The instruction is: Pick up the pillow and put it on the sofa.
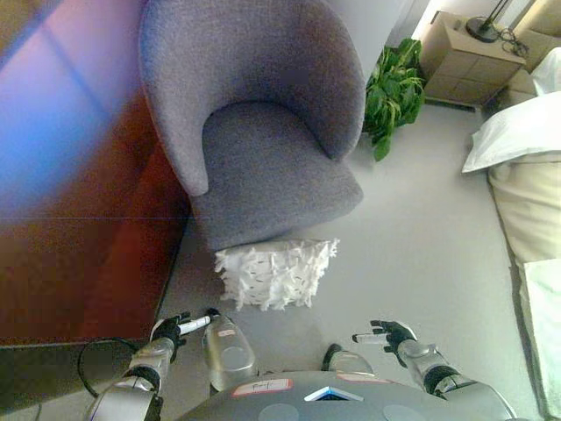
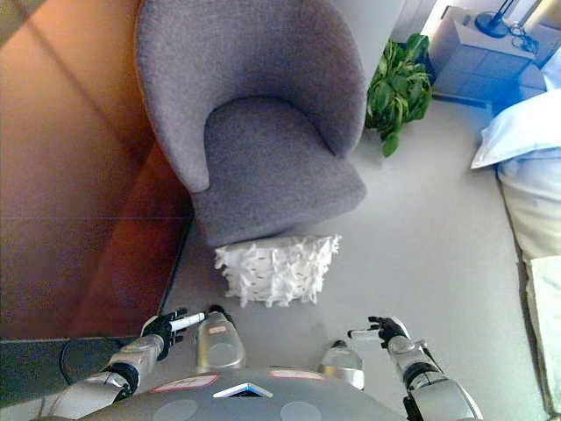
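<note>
A white shaggy pillow [image 1: 275, 273] lies on the grey floor, against the front base of a grey upholstered armchair [image 1: 263, 167]. My left hand [image 1: 178, 328] is low at the left, below and left of the pillow, fingers relaxed and open, holding nothing. My right hand [image 1: 388, 334] is low at the right, below and right of the pillow, also open and empty. Both hands are apart from the pillow. The same scene shows in the right eye view, with the pillow [image 2: 277, 268], left hand [image 2: 166, 325] and right hand [image 2: 382, 331].
A dark wooden cabinet [image 1: 79, 263] stands along the left. A green potted plant [image 1: 394, 92] is behind the chair at the right. A bed with white pillows [image 1: 526, 167] runs down the right edge. A nightstand [image 1: 465, 53] is at the top right.
</note>
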{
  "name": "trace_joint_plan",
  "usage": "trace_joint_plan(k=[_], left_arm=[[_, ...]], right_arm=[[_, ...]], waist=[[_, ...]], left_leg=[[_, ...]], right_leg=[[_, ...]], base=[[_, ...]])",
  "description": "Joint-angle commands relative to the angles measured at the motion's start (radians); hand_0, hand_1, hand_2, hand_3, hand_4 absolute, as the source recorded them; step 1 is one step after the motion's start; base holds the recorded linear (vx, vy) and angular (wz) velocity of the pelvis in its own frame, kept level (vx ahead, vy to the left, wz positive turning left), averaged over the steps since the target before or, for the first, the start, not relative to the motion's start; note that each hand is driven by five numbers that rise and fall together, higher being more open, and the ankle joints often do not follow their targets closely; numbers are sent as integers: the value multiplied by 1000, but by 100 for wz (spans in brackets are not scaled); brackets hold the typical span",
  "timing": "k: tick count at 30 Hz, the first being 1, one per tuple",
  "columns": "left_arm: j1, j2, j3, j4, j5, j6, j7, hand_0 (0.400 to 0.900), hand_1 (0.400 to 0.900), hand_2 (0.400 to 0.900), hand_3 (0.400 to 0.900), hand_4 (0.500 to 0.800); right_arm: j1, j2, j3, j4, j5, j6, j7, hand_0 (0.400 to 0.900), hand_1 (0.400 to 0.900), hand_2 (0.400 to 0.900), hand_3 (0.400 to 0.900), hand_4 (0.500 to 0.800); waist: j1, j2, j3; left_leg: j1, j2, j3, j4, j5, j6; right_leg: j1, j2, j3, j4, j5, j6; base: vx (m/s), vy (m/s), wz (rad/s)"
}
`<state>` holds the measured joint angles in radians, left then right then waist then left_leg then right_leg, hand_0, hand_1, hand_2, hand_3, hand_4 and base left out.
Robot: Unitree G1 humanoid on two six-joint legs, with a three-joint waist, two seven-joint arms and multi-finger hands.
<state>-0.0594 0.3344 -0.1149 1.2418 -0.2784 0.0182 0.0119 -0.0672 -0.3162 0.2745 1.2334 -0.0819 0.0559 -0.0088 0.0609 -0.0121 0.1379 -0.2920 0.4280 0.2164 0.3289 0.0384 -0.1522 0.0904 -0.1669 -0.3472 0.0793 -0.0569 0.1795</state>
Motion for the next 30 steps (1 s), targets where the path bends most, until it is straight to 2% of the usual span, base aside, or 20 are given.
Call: trace_joint_plan(k=[1,3,6,8,11,14,22,28,30], left_arm=[[19,70,16,-22,-20,-13,32,900,900,900,900,800],[27,57,18,-21,-10,-21,19,900,900,900,900,800],[32,46,5,-17,37,-27,4,900,900,900,900,800],[29,46,-23,-27,46,-25,9,900,900,900,900,800],[32,56,-30,-51,49,-21,23,900,900,900,900,800],[29,82,-28,-91,36,-5,27,900,900,900,900,800],[7,139,-29,-159,-27,35,25,900,900,900,900,800],[34,139,-24,-144,-47,11,18,900,900,900,900,800],[39,141,-20,-149,-51,-1,18,900,900,900,900,800]], right_arm=[[-87,-53,10,-85,-141,-27,-110,900,900,900,900,800],[-94,-68,18,-83,-184,-30,-139,900,900,900,900,800],[-119,-96,38,-92,-284,-46,-182,900,900,900,900,800],[-161,-131,74,-116,-315,-34,-207,900,900,900,900,800],[-213,-165,103,-149,-327,-20,-216,900,900,900,900,800],[-277,-203,132,-193,-322,-21,-204,900,900,900,900,800],[-494,-269,186,-243,-241,86,-140,900,900,900,900,800],[-589,-298,208,-219,-266,117,-103,900,900,900,900,800],[-615,-303,218,-213,-261,129,-57,900,900,900,900,800]], waist=[[36,-48,42],[43,-35,33],[55,-16,22],[67,3,25],[78,21,43],[84,36,67],[109,49,145],[132,62,168],[139,62,177]], left_leg=[[15,113,-21,150,-23,-71],[60,105,-9,71,-10,-79],[82,80,-25,-4,22,-87],[71,69,-46,-35,52,-99],[60,62,-65,-57,76,-110],[41,51,-83,-85,103,-110],[-61,30,-157,-88,135,-110],[-75,13,-190,-102,142,-110],[-88,14,-205,-87,138,-110]], right_leg=[[-22,-139,-3,-38,106,44],[-3,-151,-23,-39,90,54],[-3,-160,-26,-27,69,60],[-27,-168,-30,-2,56,62],[-37,-178,-43,13,48,66],[-62,-188,-45,25,47,73],[-198,-227,-30,110,39,70],[-252,-238,-11,164,24,69],[-278,-248,1,189,21,70]], base=[[238,-170,31],[261,-107,42],[207,-105,46],[107,-84,41],[103,-62,33],[18,-14,29],[-35,-6,19],[19,43,7],[63,36,3]])
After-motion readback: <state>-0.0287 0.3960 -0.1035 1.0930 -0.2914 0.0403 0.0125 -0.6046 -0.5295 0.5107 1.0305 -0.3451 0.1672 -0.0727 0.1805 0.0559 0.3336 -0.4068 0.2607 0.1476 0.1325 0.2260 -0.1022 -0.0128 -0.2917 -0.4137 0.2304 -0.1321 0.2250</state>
